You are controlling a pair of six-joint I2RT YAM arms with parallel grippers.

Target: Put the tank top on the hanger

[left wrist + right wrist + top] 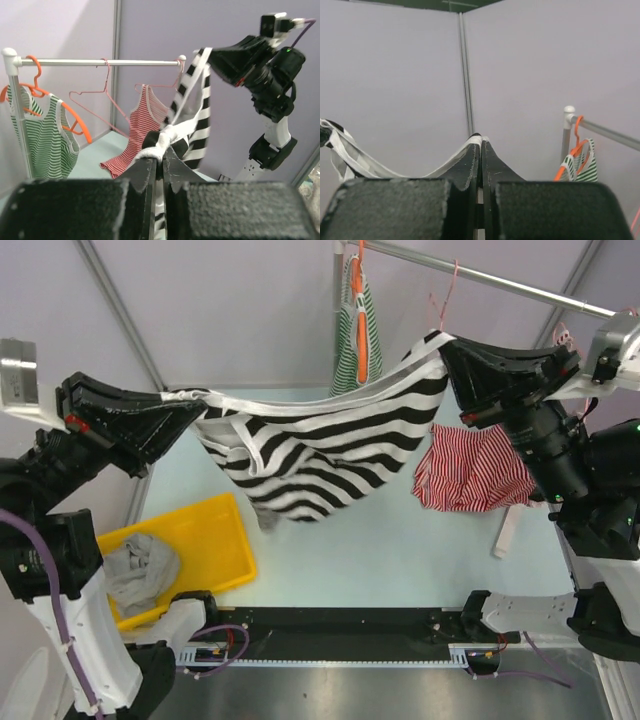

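Left claw (196,398) pinched nearly shut, right claw (446,342) clamped tight. I've got both held high, aimed inward at each other, well apart.

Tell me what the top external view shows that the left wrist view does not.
Only top external: a yellow bin holding a grey cloth. Only left wrist: the hanger, its whole pink triangle hanging empty on the rail. Both: the tank top stretched between the left gripper and right gripper, each pinching a strap, plus the green striped top and red striped top.
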